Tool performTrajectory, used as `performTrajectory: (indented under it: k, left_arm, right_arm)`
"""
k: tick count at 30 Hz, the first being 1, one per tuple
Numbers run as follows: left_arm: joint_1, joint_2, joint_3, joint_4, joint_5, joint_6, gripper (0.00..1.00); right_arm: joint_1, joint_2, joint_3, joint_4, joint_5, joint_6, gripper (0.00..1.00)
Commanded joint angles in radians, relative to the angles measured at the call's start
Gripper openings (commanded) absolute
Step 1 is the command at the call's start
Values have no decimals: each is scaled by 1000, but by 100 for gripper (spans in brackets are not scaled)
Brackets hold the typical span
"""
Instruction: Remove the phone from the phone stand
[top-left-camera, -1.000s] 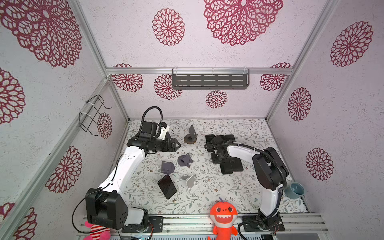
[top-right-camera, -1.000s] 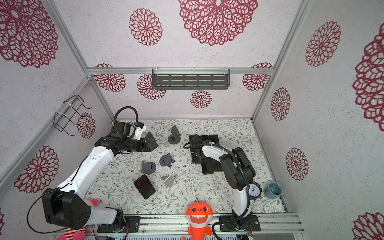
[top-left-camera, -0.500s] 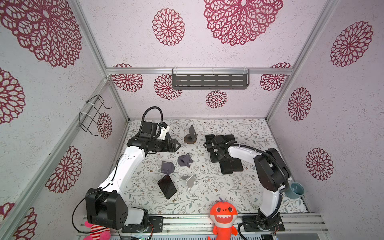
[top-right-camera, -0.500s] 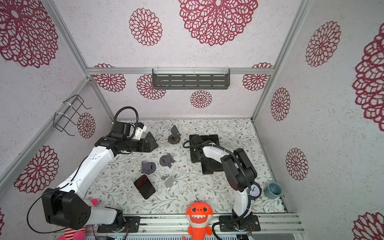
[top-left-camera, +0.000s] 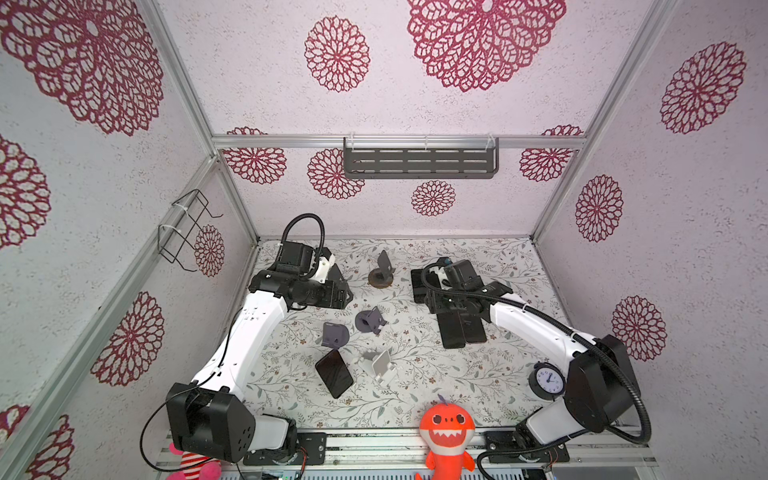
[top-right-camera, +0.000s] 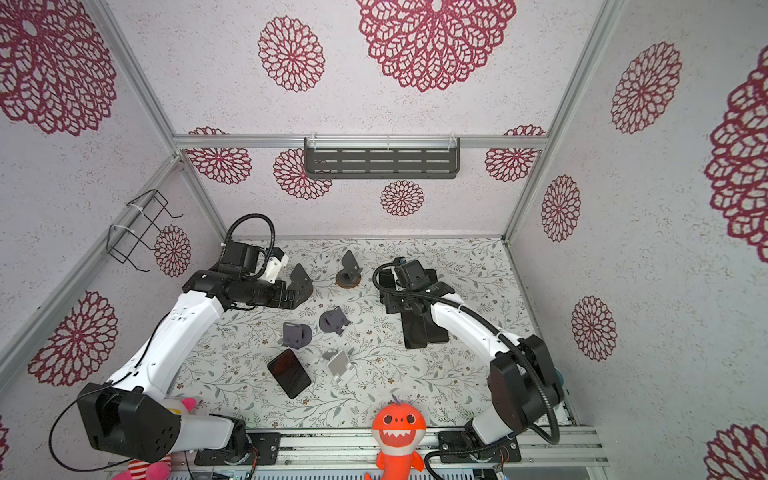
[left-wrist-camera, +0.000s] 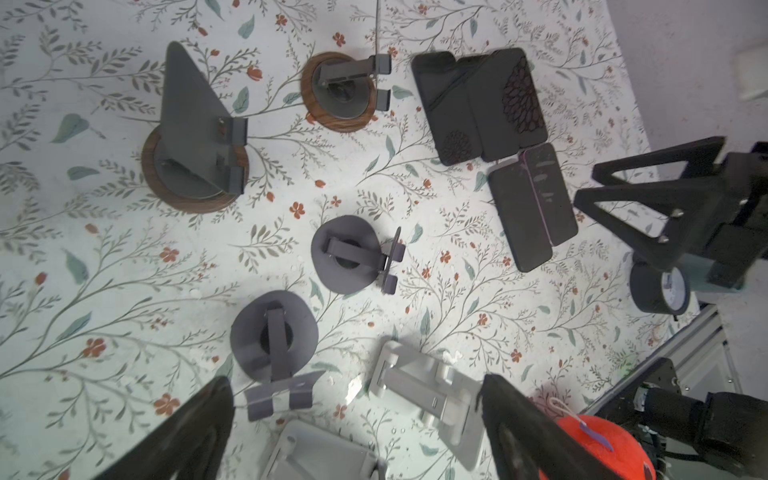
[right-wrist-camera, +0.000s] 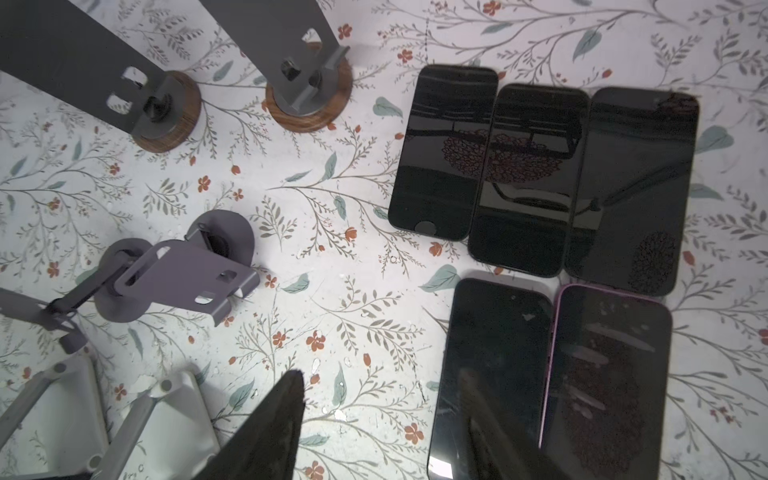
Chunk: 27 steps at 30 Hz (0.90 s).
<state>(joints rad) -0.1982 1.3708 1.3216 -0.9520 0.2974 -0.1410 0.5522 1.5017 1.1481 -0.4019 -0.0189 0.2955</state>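
**One phone propped up, five lying flat**

A dark phone (top-left-camera: 333, 372) leans at a tilt toward the front of the flowered table (top-left-camera: 498, 374). It seems to rest on a stand hidden behind it, so it is not yet removed. Just beside it is an empty white stand (top-left-camera: 380, 365), with more bare stands beyond. Well apart on the right, five phones (top-left-camera: 460, 332) lie flat together. The right gripper (right-wrist-camera: 380, 386) hovers over them, fingers spread, holding nothing. The left gripper (left-wrist-camera: 355, 380), toward the back left, is spread wide and empty.
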Motion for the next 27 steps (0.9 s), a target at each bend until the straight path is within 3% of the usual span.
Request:
performTrajectory:
  k: [1,3,12,17,24,27]
  left_arm:
    - [-19,-79,48,-144,-103,24,95]
    - [-35,-112,53,-190,-146,9,95]
    - [-90,-230,17,-376,-225,-128,92]
    - [-145,-259,-12,-421,-240,-187,91]
    - [-200,-273,-86,-392,-160,-160,91]
    - [-199,-254,-116,-379,-161,-162,90]
  right_arm:
    - [-8,-85,-54,36,-23,-63,64]
    - [-9,-139,-123,128,-31,-72,67]
    - [-17,-305,-299,363,3,-46,99]
    - [-24,-408,-384,436,-7,-51,99]
    - [-32,-406,-384,399,-25,-39,98]
    - [-36,-396,-382,391,-46,-6,93]
